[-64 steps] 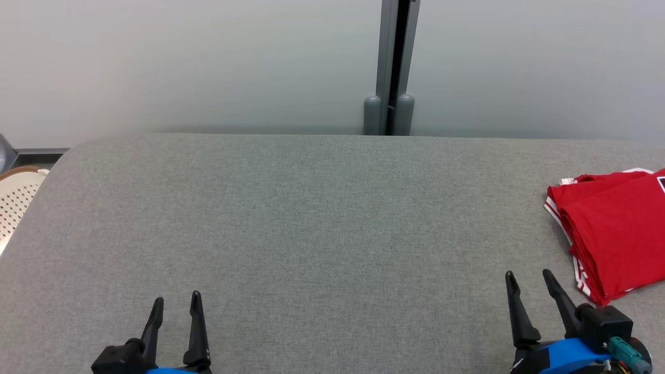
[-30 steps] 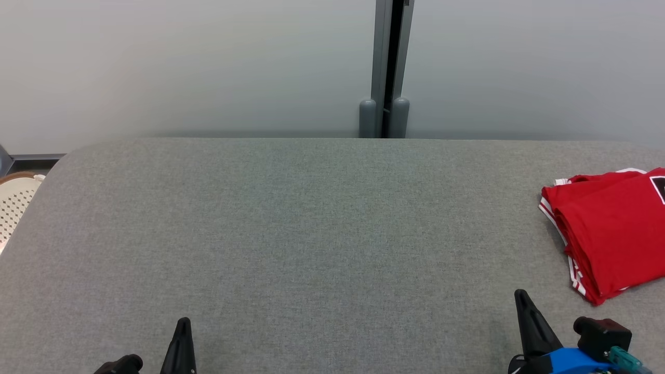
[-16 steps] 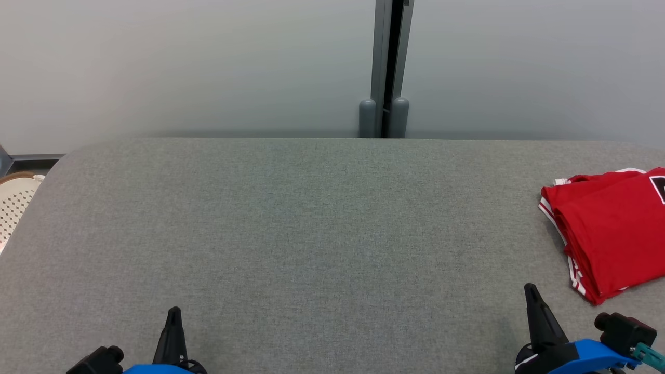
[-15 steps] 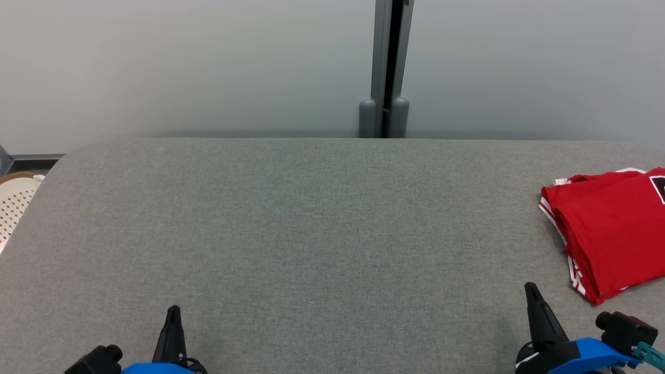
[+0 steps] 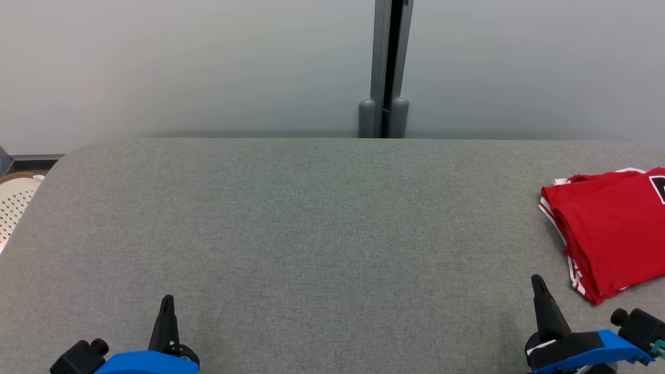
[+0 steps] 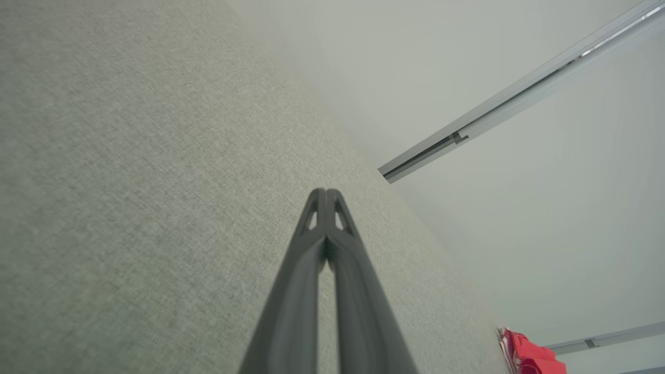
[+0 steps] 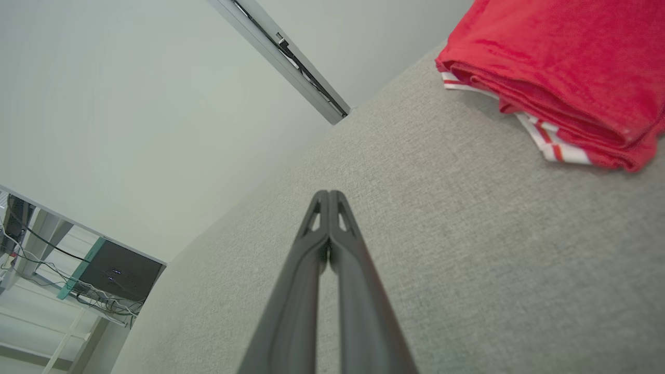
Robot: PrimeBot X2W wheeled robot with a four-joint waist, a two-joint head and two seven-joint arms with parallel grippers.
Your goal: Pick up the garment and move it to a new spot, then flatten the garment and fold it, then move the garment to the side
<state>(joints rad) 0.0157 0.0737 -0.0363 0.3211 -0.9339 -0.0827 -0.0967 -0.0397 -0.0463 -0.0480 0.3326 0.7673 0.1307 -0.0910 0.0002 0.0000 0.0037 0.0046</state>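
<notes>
Red garment (image 5: 613,228) sits at 3 o'clock on the grey table (image 5: 311,218), probably folded, though the edge crops it. Both clenched, empty: left gripper (image 5: 167,301) at 7, right gripper (image 5: 536,280) at 5.

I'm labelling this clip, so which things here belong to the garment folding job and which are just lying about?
Job: folded red fabric garment with white trim; grey fabric-covered table under it; left gripper, shut; right gripper, shut.
Lying about: white perforated basket past the table's left edge; grey upright wall post; dark box with cables.
</notes>
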